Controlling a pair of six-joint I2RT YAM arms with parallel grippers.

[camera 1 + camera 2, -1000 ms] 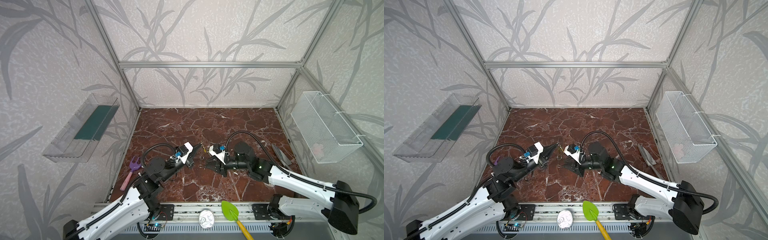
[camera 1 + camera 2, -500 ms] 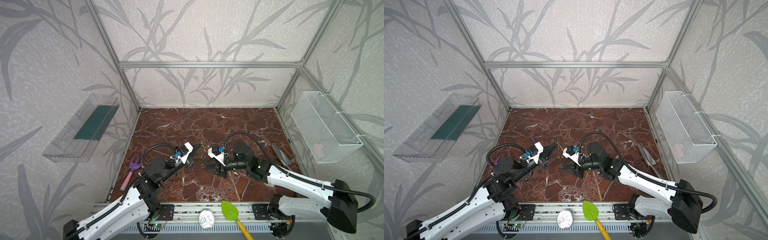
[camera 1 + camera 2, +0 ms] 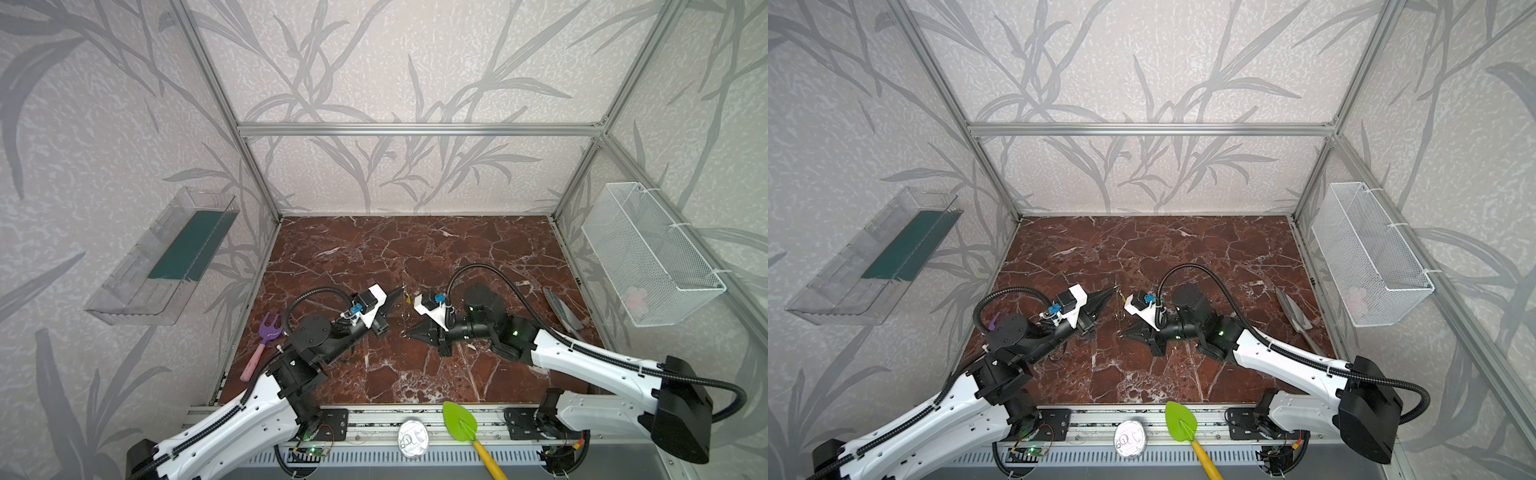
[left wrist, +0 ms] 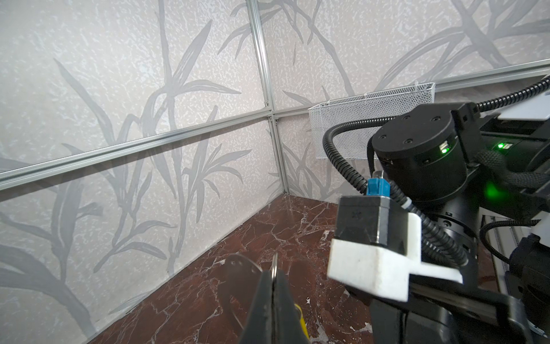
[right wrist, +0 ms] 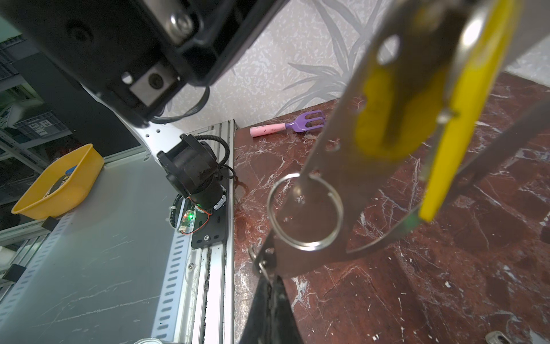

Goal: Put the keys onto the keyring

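Keyring [image 4: 238, 280] held upright over the desk [image 3: 374, 249] centre
Left tool [image 4: 272, 277] pinches its edge from 9 o'clock, right tool [image 5: 268, 281] pinches its lower edge from 3 o'clock; yellow-tagged key [image 5: 458, 119] dangles alongside

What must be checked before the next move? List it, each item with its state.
1. Left gripper shut on the keyring: ok.
2. Right gripper shut at the keyring's lower edge: ok; what it pinches: cannot tell.
3. Split ring threaded through a keyring hole: ok.
4. Yellow tag hanging against the keyring: ok.
5. Green-tagged key's whereabouts: cannot tell.
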